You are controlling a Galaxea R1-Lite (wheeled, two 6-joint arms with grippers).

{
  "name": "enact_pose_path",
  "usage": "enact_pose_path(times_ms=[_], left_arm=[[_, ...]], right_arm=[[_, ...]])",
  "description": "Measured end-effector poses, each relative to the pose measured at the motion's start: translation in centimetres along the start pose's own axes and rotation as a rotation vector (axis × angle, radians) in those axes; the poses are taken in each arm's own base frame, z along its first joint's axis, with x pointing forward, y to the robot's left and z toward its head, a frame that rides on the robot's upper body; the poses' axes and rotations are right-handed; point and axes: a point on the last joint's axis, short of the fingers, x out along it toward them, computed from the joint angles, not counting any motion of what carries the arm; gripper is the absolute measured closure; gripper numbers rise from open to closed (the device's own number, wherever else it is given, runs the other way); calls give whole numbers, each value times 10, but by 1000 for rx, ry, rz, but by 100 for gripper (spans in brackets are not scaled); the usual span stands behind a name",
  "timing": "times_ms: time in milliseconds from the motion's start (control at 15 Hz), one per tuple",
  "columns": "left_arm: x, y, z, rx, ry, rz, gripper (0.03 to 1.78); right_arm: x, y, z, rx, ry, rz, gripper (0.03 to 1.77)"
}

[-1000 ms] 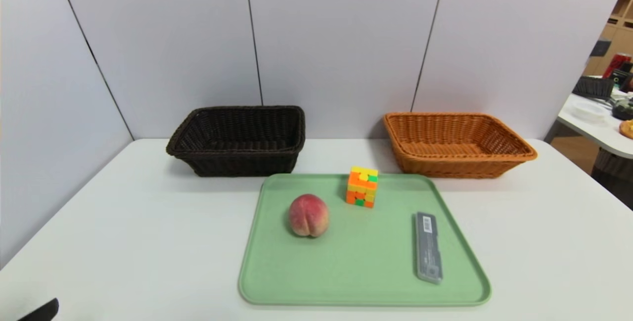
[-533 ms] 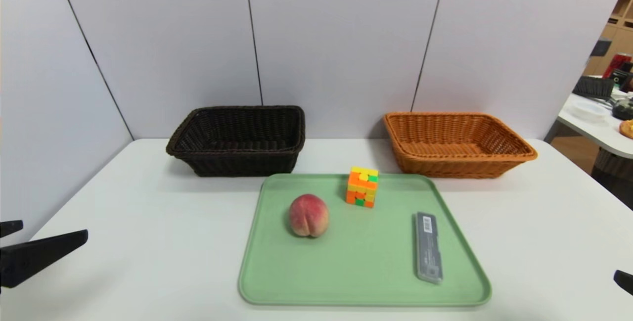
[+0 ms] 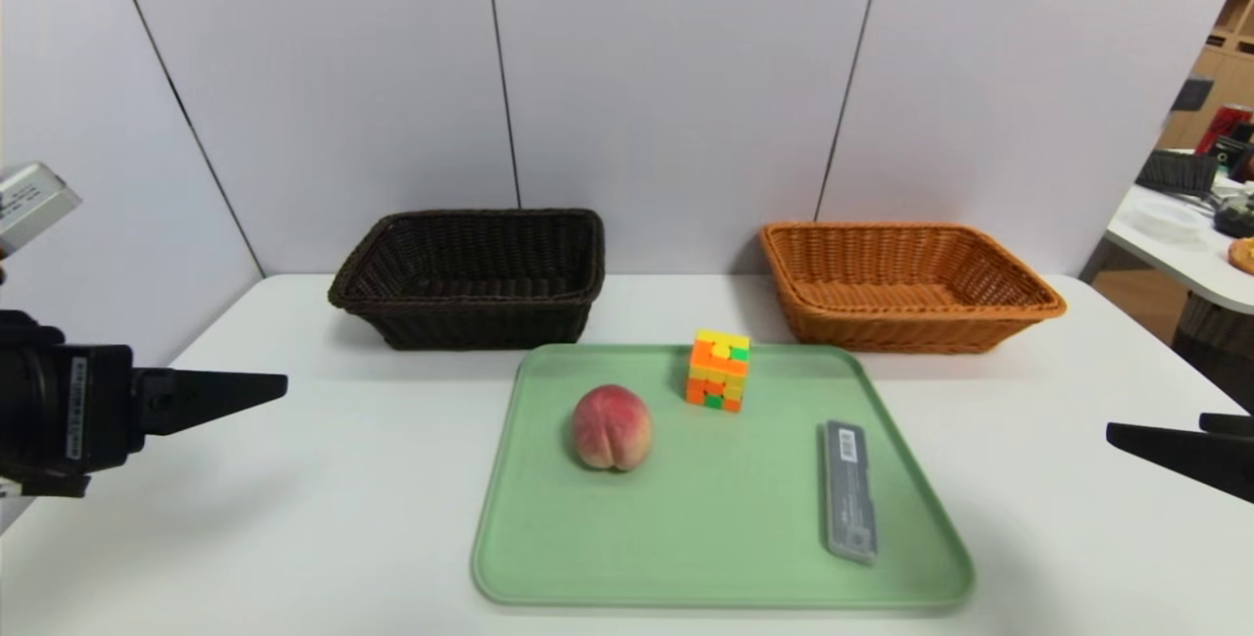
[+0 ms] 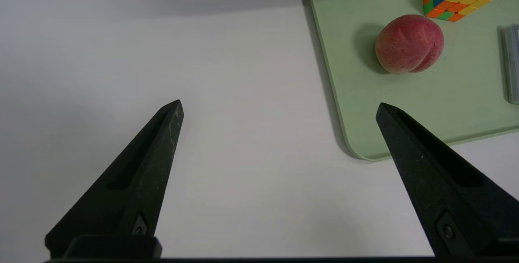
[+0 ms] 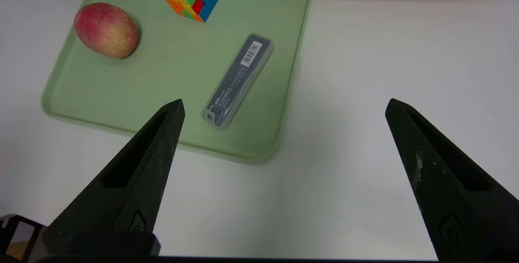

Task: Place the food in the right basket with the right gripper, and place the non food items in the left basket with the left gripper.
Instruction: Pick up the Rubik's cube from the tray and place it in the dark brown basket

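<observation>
On a white table (image 3: 323,479) before grey wall panels (image 3: 676,77), a slim translucent grey case (image 3: 847,504) lies lengthwise near-to-far at the right of a green tray (image 3: 725,558); the left gripper (image 4: 279,107) and right gripper (image 5: 284,103) are spread wide, empty.

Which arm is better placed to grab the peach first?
Left sits nearer: the peach lies on the tray's left half, toward the open left gripper. But food belongs to the right gripper, also open, which would probably have to reach across past the case.
</observation>
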Motion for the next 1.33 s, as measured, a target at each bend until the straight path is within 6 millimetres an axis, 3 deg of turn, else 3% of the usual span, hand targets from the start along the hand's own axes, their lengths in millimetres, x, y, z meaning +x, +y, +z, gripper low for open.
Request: enact_pose_path(times_ms=[400, 800, 1333], left_arm=[[39, -18, 10, 33, 114, -96, 12], [52, -34, 9, 55, 166, -158, 12], [89, -84, 24, 50, 230, -277, 12]], right_arm=[[17, -2, 12, 16, 77, 4, 9], [22, -3, 14, 26, 105, 6, 9], [23, 1, 11, 15, 122, 48, 9]])
